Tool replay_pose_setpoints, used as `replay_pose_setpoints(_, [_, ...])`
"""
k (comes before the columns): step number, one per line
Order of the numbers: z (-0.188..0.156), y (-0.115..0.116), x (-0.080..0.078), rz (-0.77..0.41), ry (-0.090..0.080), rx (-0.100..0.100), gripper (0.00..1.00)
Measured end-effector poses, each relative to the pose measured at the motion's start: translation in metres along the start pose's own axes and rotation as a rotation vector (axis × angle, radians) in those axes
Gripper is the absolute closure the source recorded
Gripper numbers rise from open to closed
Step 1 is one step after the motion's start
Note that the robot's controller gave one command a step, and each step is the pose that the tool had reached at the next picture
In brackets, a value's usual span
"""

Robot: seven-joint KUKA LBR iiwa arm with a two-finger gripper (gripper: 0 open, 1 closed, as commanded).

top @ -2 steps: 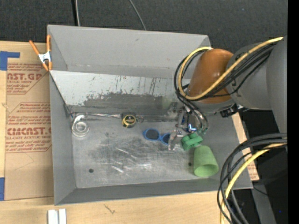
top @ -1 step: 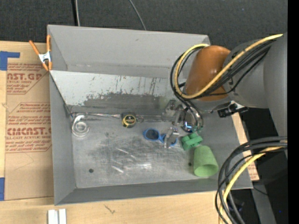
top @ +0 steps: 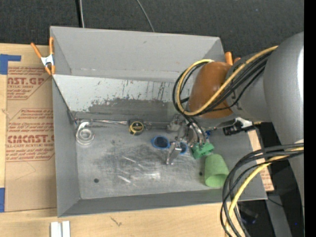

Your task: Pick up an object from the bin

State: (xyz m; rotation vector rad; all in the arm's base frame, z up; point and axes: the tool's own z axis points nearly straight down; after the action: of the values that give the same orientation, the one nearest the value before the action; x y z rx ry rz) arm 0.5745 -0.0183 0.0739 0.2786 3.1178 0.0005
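Note:
My gripper (top: 174, 152) is low over the bin floor, right of the middle. A small blue thing (top: 159, 142) with a dark centre lies just to its left, close to its tip. A small bright green piece (top: 202, 150) lies right behind the gripper on its right side. A light green foam cylinder (top: 215, 171) rests further right, near the bin's front wall.
A yellow and black round thing (top: 136, 127) lies near the back wall, left of the gripper. A clear round ring or cup (top: 85, 134) sits at the far left of the floor. The arm, with its orange cover and cables, comes in from the right.

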Motion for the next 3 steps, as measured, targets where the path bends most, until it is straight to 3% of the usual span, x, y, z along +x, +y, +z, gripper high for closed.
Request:
replay_pose_setpoints(1, [-0.003,0.0,-0.002,0.0,0.006,0.001,0.0])
replay_pose_setpoints(2, [-0.005,0.0,-0.004,0.0,-0.001,0.001,1.0])
replay_pose_setpoints(3, [-0.018,0.0,-0.005,-0.001,0.008,0.001,1.0])
